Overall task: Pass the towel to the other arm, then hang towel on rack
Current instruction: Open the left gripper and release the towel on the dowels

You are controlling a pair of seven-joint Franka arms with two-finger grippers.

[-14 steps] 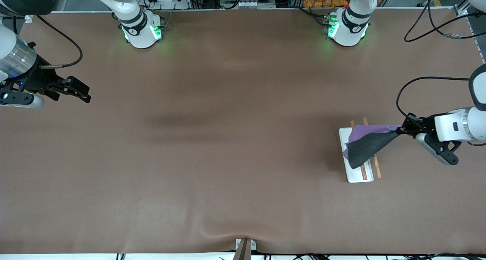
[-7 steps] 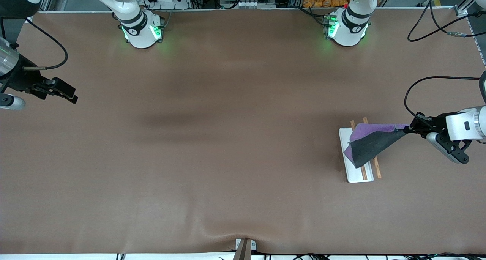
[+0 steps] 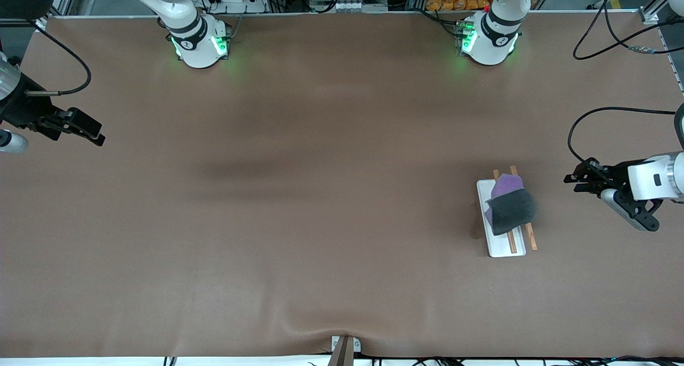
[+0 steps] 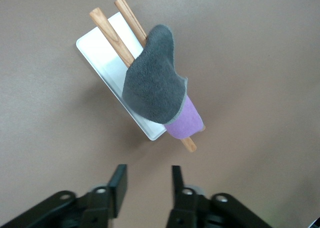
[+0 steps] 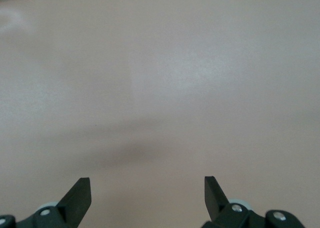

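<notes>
Grey-purple towel (image 3: 511, 209): draped over rack (image 3: 499, 247) rods, free of both grippers.
Left gripper (image 3: 570, 179): beside rack, fingers parted, holding nothing.
Right gripper (image 3: 96, 132): well apart from rack, waiting, jaws wide, nothing held.

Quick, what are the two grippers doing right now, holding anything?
Left gripper: open, empty, beside the rack with the towel draped on it.
Right gripper: open, empty, waiting.
</notes>
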